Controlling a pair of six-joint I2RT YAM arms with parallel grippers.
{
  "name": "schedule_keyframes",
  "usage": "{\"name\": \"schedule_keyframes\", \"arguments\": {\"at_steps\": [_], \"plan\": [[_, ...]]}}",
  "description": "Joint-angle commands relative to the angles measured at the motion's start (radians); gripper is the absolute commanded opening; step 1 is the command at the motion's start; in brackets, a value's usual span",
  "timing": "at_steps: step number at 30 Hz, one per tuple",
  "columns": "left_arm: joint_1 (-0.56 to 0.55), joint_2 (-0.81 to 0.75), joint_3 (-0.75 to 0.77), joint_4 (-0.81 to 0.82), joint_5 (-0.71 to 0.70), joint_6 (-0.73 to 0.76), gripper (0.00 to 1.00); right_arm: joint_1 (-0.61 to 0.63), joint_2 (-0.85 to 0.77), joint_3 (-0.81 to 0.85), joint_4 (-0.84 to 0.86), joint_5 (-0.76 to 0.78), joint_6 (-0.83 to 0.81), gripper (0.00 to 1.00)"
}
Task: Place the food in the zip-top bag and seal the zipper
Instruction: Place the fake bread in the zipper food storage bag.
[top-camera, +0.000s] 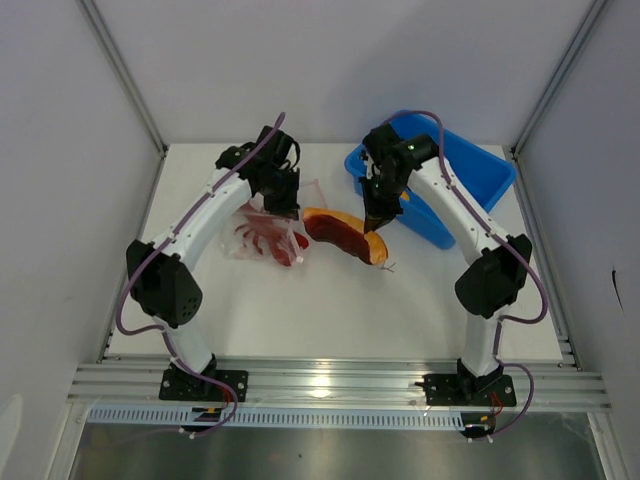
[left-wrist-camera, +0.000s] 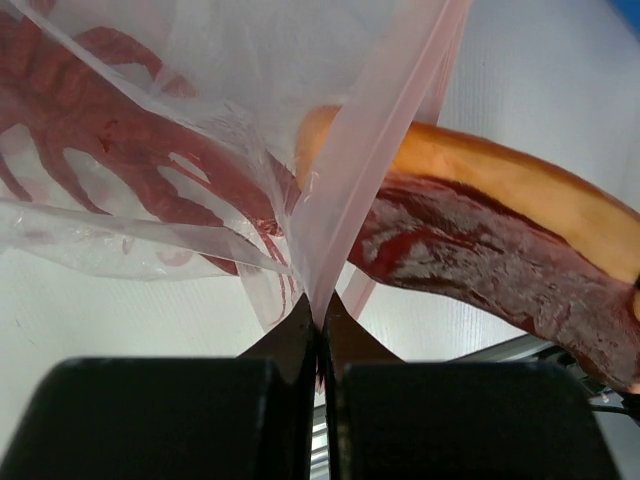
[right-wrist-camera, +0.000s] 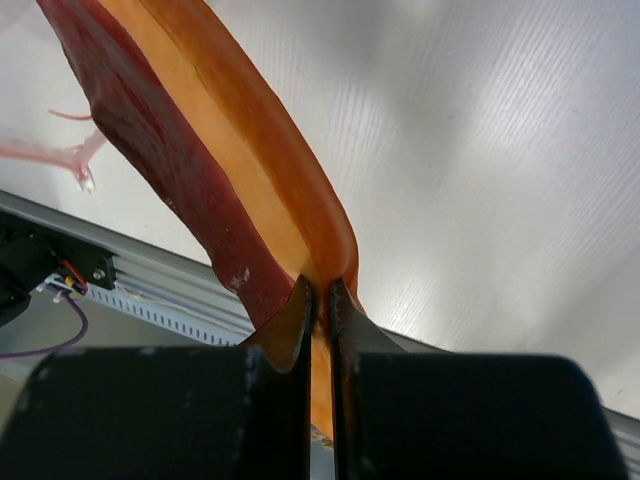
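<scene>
My left gripper (top-camera: 289, 208) is shut on the pink zipper strip (left-wrist-camera: 352, 180) of the clear zip-top bag (top-camera: 262, 232), holding its edge up. Red shapes show through the bag's film (left-wrist-camera: 110, 150). My right gripper (top-camera: 373, 225) is shut on the end of a long, curved food piece (top-camera: 345, 235), dark red on one side and orange on the other. The piece (right-wrist-camera: 200, 150) hangs well above the table, its far end right at the bag's lifted edge (left-wrist-camera: 470, 220).
A blue plastic bin (top-camera: 440, 175) stands tilted at the back right, behind my right arm. The white table (top-camera: 330, 310) ends at a metal rail (top-camera: 340, 380) along the near side. Grey walls close in left, right and behind.
</scene>
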Motion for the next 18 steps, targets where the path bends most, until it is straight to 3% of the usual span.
{"name": "schedule_keyframes", "arguments": {"at_steps": [1, 7, 18], "plan": [[-0.005, -0.069, 0.029, 0.000, 0.010, 0.011, 0.01, 0.023, 0.045, 0.108, -0.158, 0.027, -0.013, 0.00], [-0.029, -0.089, 0.020, 0.035, 0.068, 0.008, 0.01, 0.046, 0.123, 0.272, -0.156, -0.059, 0.010, 0.00], [-0.060, -0.141, -0.046, 0.140, 0.162, -0.012, 0.00, 0.072, 0.226, 0.320, -0.093, -0.099, 0.033, 0.00]]}}
